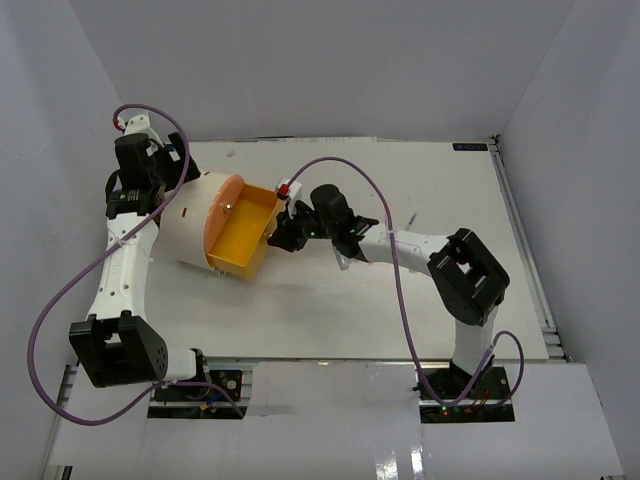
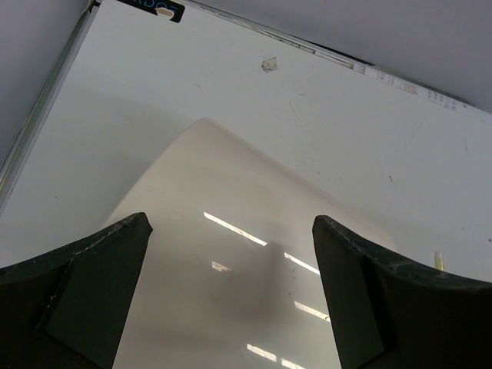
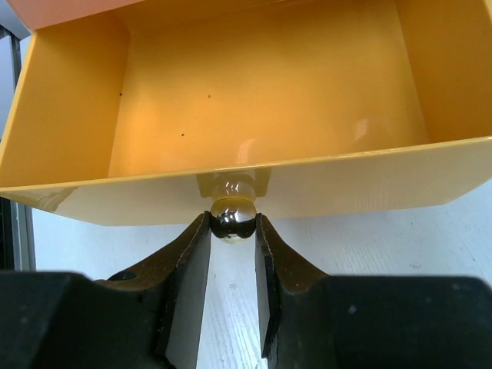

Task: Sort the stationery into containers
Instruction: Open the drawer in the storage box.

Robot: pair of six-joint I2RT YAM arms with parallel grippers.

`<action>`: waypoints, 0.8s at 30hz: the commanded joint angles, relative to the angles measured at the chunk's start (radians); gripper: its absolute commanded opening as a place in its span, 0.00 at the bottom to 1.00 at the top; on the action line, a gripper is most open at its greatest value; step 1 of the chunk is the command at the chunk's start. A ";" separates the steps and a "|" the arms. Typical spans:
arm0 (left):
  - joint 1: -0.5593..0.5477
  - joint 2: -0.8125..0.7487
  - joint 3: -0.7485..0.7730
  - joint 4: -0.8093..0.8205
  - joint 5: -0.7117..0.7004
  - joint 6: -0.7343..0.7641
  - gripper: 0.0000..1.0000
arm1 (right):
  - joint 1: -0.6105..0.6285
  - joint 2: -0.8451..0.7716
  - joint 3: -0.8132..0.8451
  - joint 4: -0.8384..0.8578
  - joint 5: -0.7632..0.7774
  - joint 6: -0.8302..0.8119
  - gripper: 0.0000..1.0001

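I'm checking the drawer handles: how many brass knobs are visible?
2. Face knob on the container's orange face; drawer knob on the open drawer, pinched by the right gripper. Others may be hidden.

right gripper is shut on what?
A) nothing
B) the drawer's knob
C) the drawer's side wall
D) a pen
B: the right wrist view shows the right gripper pinching the shiny knob on the front of the pulled-out yellow drawer.
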 commanded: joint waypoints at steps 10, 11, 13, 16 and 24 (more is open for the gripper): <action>-0.003 -0.044 0.015 -0.005 0.005 0.005 0.98 | -0.016 -0.107 -0.028 -0.018 0.041 -0.047 0.46; -0.003 -0.045 0.021 -0.007 0.008 0.003 0.98 | -0.016 -0.115 -0.031 -0.026 0.049 -0.048 0.48; -0.003 -0.048 0.040 -0.016 0.017 0.002 0.98 | -0.019 -0.140 -0.046 -0.040 0.072 -0.051 0.53; -0.003 -0.059 0.063 -0.027 0.022 0.000 0.98 | -0.023 -0.179 -0.072 -0.052 0.106 -0.051 0.62; -0.003 -0.137 0.100 -0.074 0.082 -0.017 0.98 | -0.072 -0.304 -0.100 -0.233 0.443 0.024 0.79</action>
